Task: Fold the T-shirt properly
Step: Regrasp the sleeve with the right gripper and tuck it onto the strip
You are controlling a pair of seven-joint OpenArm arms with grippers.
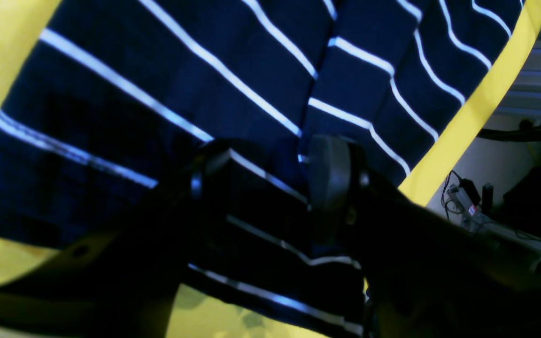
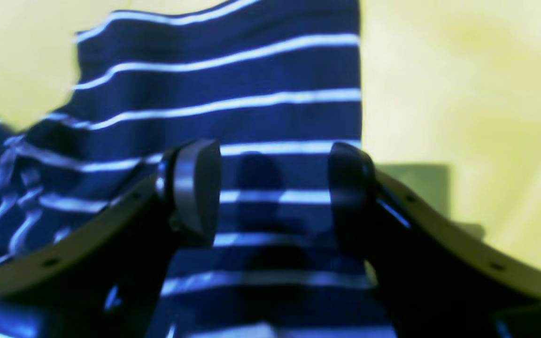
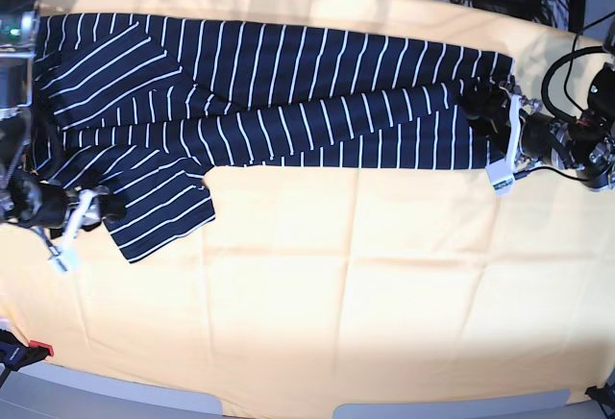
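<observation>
I see the T-shirt (image 3: 269, 102) lying lengthwise across the far half of the yellow-orange cloth (image 3: 317, 275), already doubled over once along its length, one sleeve (image 3: 159, 212) sticking out toward me at the base view's left. The left gripper (image 1: 270, 176) sits at the hem end on that view's right. Its jaws are apart, well above the striped fabric; only air sits between the pads, and nothing looks pinched. The right gripper (image 2: 270, 188) is at the sleeve end, jaws spread wide and released, with flat cloth showing between them and the shirt's straight edge just beside one pad.

Risks from here:
- Closing the left jaws where they are would catch only air; lower down, they could catch both layers, or only the top one. I can't tell which from the wrist view, and a one-layer grab would pull the fold apart.
- The right gripper is close to the shirt's edge, so a shallow bite could slip off on lift.
- Either pad could nip the yellow-orange cloth underneath and drag it.
- The loose sleeve may end up bunched if the next fold goes over it.
</observation>
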